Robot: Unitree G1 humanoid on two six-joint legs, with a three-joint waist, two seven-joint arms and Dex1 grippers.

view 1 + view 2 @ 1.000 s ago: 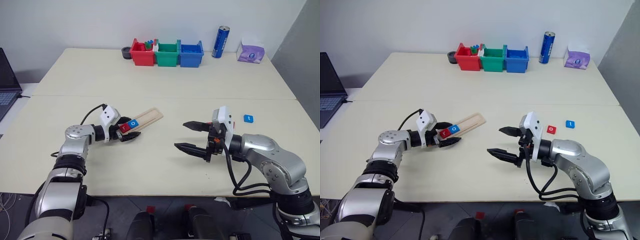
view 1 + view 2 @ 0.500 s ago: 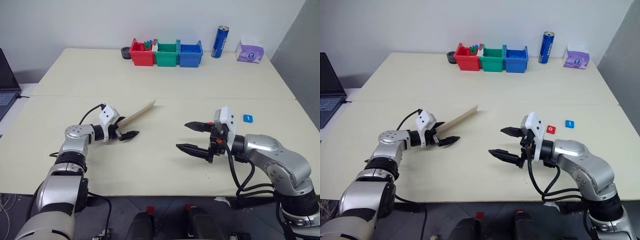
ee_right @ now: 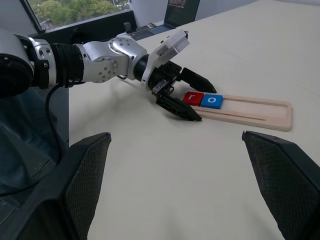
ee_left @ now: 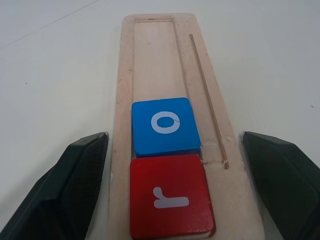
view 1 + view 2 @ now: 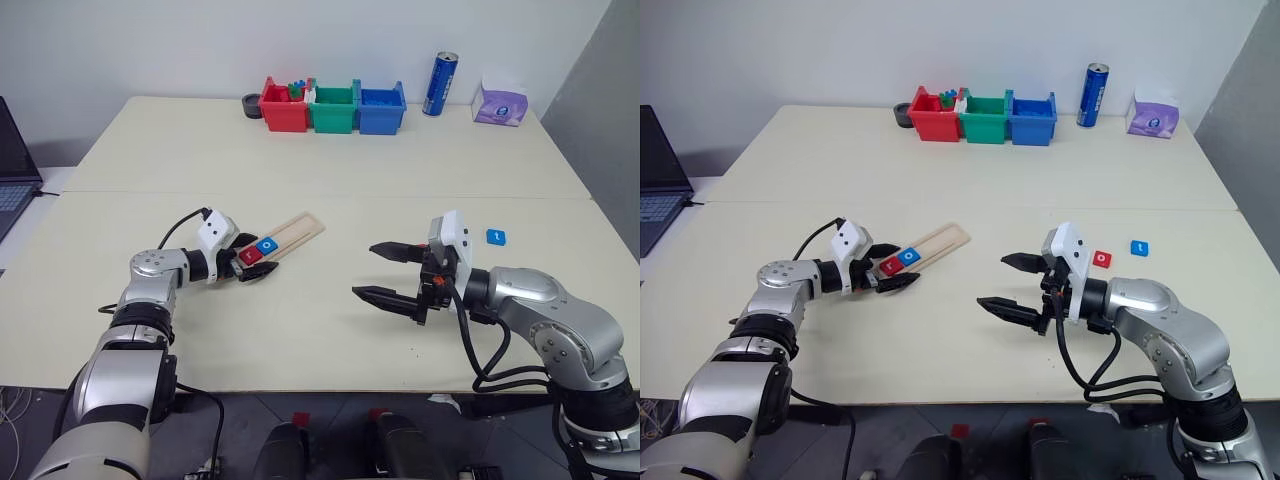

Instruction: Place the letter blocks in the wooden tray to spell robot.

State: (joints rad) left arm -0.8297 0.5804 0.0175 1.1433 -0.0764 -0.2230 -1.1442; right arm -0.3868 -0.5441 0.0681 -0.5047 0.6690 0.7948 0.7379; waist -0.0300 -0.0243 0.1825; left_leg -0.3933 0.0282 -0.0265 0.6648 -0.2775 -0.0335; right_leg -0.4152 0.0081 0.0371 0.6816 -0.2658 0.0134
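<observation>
Left eye view: the tray (image 5: 285,237) is lying flat and slantwise on the surface (image 5: 320,150), left of centre. A red block (image 5: 249,254) and a blue block (image 5: 266,245) are sitting side by side at its near end. The left hand (image 5: 256,263) is straddling that end, its fingers standing apart on either side of the strip; whether they are touching the wood cannot be told here. The right hand (image 5: 378,271) is hovering well right of the tray, fingers spread wide and grasping nothing. A loose blue block (image 5: 496,236) is lying on the surface beyond the right arm. At the far edge, red (image 5: 283,106), green (image 5: 334,108) and blue (image 5: 382,108) bins are standing in a row, with a can (image 5: 441,84) and a tissue pack (image 5: 502,104) to their right.

Right eye view: a loose red block (image 5: 1101,258) is lying just beside the right wrist, with the blue one further right. A laptop (image 5: 660,180) is showing at the left edge.

Left wrist view: the red block is bearing "r" and the blue block "o"; the two are touching in the groove. Both fingers (image 4: 75,190) are standing clear of the tray's sides, released.

Right wrist view: the right fingers (image 3: 85,185) are standing far apart, empty. Across the surface, the left hand is framing the tray's occupied end.
</observation>
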